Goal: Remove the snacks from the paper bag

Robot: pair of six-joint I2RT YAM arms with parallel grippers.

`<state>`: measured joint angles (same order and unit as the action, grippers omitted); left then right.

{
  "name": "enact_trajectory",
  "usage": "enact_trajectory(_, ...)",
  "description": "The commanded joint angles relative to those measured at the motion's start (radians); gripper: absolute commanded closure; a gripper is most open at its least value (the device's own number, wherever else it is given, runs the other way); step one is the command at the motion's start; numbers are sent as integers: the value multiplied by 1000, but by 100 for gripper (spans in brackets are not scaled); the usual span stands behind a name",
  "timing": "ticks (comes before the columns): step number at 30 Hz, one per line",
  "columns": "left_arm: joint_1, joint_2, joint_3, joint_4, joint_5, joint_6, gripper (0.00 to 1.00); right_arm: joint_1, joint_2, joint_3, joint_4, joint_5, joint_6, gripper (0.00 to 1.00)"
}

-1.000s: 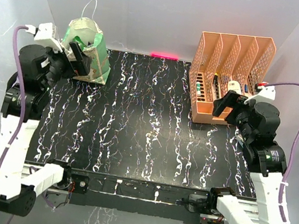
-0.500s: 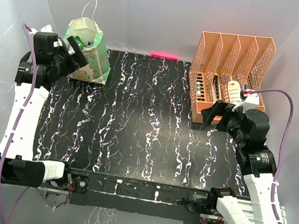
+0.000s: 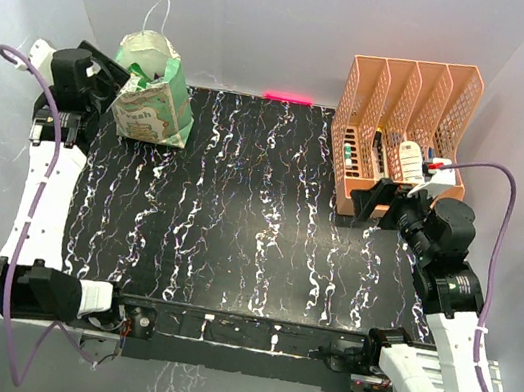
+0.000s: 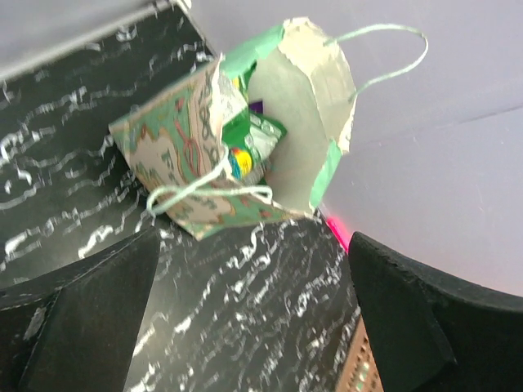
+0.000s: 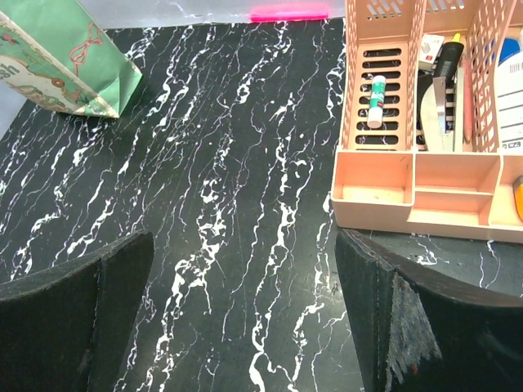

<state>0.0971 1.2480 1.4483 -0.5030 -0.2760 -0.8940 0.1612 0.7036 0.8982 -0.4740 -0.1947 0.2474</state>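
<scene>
The mint-green paper bag (image 3: 153,98) stands upright at the table's far left, mouth open upward. In the left wrist view the bag (image 4: 184,163) shows its pale inside, with snacks in it: a green packet (image 4: 255,137), a purple one (image 4: 257,106) and a bit of yellow (image 4: 238,82). It also shows in the right wrist view (image 5: 57,53). My left gripper (image 3: 112,78) is open and empty, just left of the bag and above it (image 4: 253,238). My right gripper (image 3: 371,197) is open and empty over the table in front of the organizer (image 5: 243,245).
A peach mesh file organizer (image 3: 406,130) with small bottles and boxes stands at the far right, close to my right gripper; it also shows in the right wrist view (image 5: 417,188). The black marbled table (image 3: 237,222) lies between. White walls close in behind and beside.
My left gripper has drawn back leftward from the bag's mouth, empty. My right gripper has shifted a little left and lower in front of the organizer.
</scene>
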Motion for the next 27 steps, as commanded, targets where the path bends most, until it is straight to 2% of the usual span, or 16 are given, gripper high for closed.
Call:
enact_trajectory(1,14,26,-29,183,-115,182,2,6,-29,-6,90,-4,-25,2)
enact_trajectory(3,20,39,-66,258,-99,290,2,8,-38,-14,99,-8,-28,2)
enact_trajectory(6,33,67,-93,311,-24,371,2,15,-44,-18,104,-9,-32,2)
enact_trajectory(13,107,169,-107,320,214,367,3,23,-58,-30,113,-4,-47,2)
enact_trajectory(18,122,142,-183,428,377,364,16,27,-64,-41,122,-15,-50,2)
enact_trajectory(27,123,69,-187,359,328,328,42,30,-69,-58,136,-35,-49,2)
